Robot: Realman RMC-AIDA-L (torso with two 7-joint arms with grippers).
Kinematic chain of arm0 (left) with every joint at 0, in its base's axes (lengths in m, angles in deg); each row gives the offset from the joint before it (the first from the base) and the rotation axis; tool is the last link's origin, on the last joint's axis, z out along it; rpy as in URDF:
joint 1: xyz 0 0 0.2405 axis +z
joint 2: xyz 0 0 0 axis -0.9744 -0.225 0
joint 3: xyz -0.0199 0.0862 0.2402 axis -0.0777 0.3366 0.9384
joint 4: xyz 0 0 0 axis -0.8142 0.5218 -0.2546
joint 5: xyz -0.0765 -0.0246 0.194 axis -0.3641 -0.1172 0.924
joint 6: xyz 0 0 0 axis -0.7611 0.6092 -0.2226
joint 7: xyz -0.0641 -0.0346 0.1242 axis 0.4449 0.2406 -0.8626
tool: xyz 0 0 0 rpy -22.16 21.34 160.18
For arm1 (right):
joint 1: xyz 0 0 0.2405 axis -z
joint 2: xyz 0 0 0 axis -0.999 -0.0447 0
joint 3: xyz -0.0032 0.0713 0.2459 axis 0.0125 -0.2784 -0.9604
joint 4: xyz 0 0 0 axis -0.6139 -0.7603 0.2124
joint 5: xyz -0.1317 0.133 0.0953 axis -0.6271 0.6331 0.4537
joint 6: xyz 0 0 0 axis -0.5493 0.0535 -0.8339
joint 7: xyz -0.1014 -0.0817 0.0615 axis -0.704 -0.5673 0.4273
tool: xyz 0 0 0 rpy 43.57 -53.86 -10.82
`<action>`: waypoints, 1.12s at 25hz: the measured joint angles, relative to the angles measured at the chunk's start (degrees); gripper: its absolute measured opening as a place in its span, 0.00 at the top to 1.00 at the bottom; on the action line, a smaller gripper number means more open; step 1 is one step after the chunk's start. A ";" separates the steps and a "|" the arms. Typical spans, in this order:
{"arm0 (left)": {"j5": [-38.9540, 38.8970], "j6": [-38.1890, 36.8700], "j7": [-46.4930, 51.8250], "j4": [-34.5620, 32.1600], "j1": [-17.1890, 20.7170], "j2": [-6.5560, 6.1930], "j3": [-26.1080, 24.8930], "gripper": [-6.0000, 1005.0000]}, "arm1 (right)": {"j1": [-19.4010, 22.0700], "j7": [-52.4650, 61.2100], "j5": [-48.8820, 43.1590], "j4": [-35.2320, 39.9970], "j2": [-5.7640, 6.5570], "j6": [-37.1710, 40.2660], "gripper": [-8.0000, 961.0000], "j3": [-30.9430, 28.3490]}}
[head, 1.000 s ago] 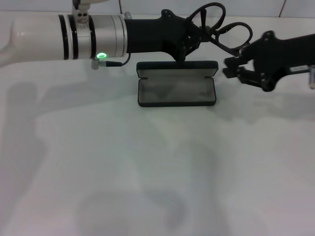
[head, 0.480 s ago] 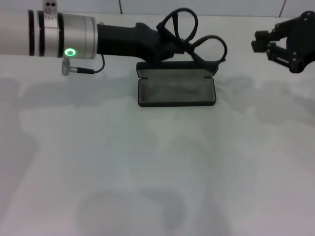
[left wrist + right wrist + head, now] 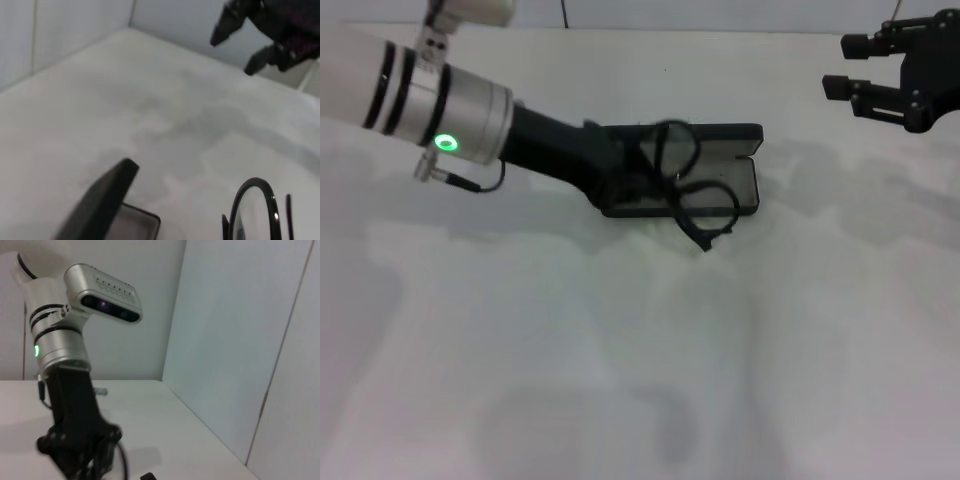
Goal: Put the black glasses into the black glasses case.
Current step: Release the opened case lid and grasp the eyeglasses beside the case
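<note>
Scene: A two-armed robot worked at a white table [image 3: 620, 380] with the black glasses case [image 3: 745, 190] lying open, its lid raised toward the far edge.
Left gripper: The left gripper [image 3: 638, 178] reached in low over the near-left part of the case, clenched on the black glasses [image 3: 685, 190] at the frame's left end.
Glasses: The glasses hung tilted across the open tray, one round lens above the lining, the other over the case's front rim, a temple tip poking just past that rim toward the table.
Wrist camera: The left wrist view showed one lens [image 3: 256, 210] close by and a corner of the case lid [image 3: 107, 192] beside it.
Right gripper: The right gripper [image 3: 855, 68] sat well apart at the far right, fingers spread and holding nothing.
Handling: The glasses looked light, thin and easily bent, with lenses that would smudge or scratch; a hold on the frame's end or hinge seemed safer than on a lens.
Remaining: The glasses were judged not yet seated, since they needed levelling inside the rim.
</note>
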 joint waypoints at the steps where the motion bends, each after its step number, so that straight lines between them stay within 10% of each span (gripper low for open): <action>1: 0.82 0.44 0.06 0.03 -0.24 0.49 0.00 0.95 | -0.20 0.00 -0.11 -0.51 -0.01 -0.15 0.63 0.05; 13: 11.68 4.05 2.49 0.04 -5.86 3.70 -0.01 0.95 | -0.72 -0.25 -1.59 -3.52 0.08 -1.75 0.53 1.04; 28: 19.20 3.99 9.87 -1.76 -12.17 4.10 0.00 0.84 | -0.84 -0.37 -2.78 -6.92 0.07 -3.45 0.53 1.59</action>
